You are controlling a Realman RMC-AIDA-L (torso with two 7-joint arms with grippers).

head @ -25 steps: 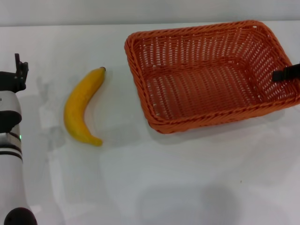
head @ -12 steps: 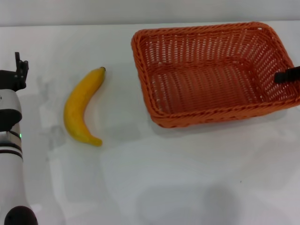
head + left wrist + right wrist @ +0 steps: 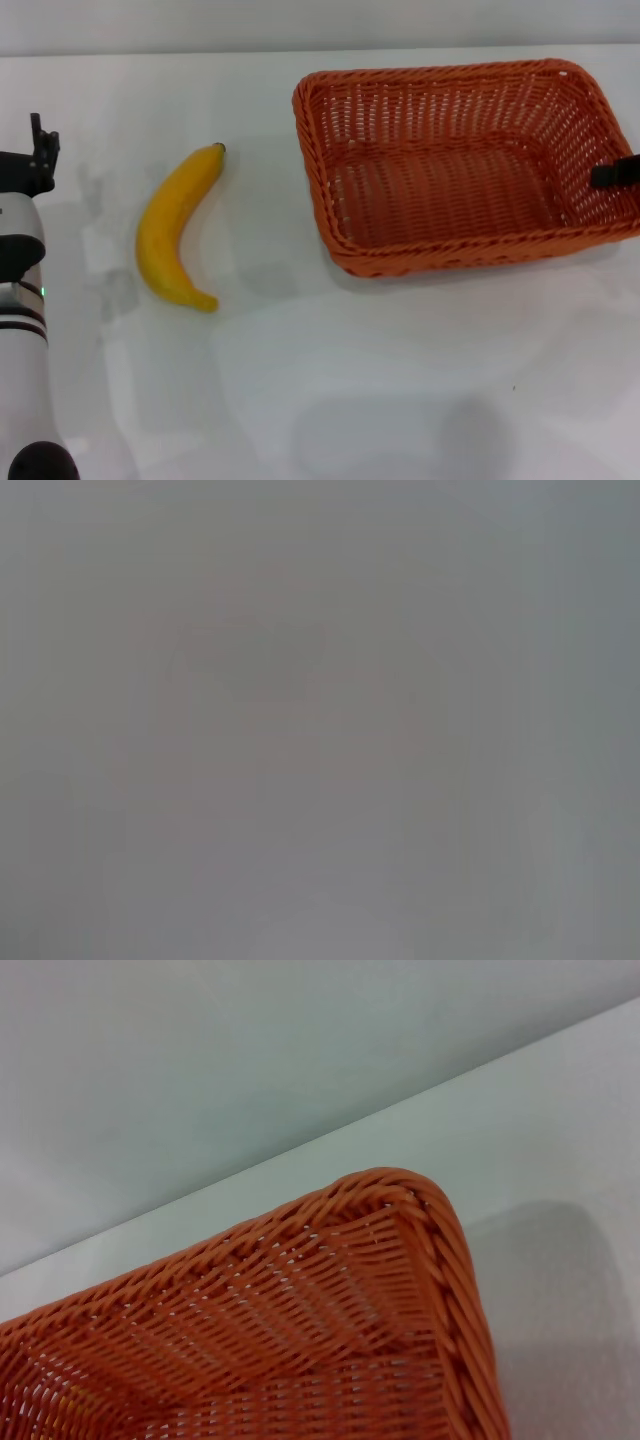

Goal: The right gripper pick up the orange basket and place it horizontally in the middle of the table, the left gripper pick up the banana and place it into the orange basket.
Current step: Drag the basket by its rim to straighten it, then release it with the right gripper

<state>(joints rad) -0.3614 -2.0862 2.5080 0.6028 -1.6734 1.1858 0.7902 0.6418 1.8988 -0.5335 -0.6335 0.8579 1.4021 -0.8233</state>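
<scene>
The plain white, smooth, slightly glossy table (image 3: 380, 390) fills the head view. On it stands the large rectangular orange woven wicker basket (image 3: 460, 165) with its braided rim. Over the last second the basket has turned and slid toward the robot's right: its long side, slanted a moment ago, now runs nearly level across the view, and its near left corner has drawn away from the fruit. That suggests the levelling half of the first step is almost done, though the basket still sits right of the table's middle, so I judge it is not yet finally placed.

The right gripper (image 3: 615, 172) shows only as a thin black bar at the basket's right end wall, at the rim; its fingers are clamped on the wicker. The right wrist view shows only a basket corner (image 3: 400, 1200) close below that pincer.

The single curved, smooth yellow banana (image 3: 175, 230) lies flat, well apart from the right gripper beyond the basket's far end, and nearer the left gripper (image 3: 40, 160). That gripper rests parked at the table's left edge on its silver-white arm; its finger state is unclear. The banana has not moved.
</scene>
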